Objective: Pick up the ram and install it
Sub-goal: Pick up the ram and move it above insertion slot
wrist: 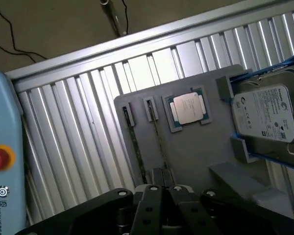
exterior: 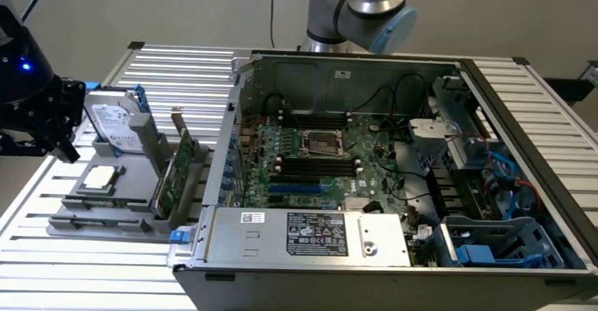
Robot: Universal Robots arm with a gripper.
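Ram, counted two: thin green circuit-board sticks (wrist: 134, 139) stood on edge in the grey plastic tray (wrist: 196, 152), near my black gripper (wrist: 161, 183), which was closed and empty. Step was approach; nothing picked. Grasping called for opened jaws aligned on one stick, I judged. Beyond: one silver processor chip (wrist: 188, 108), one metal hard drive (wrist: 264, 115), one open computer case (exterior: 337, 73).

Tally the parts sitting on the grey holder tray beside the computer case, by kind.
Ram sticks: 2
Processor: 1
Hard drive: 1
Expansion card: 1
Total: 5
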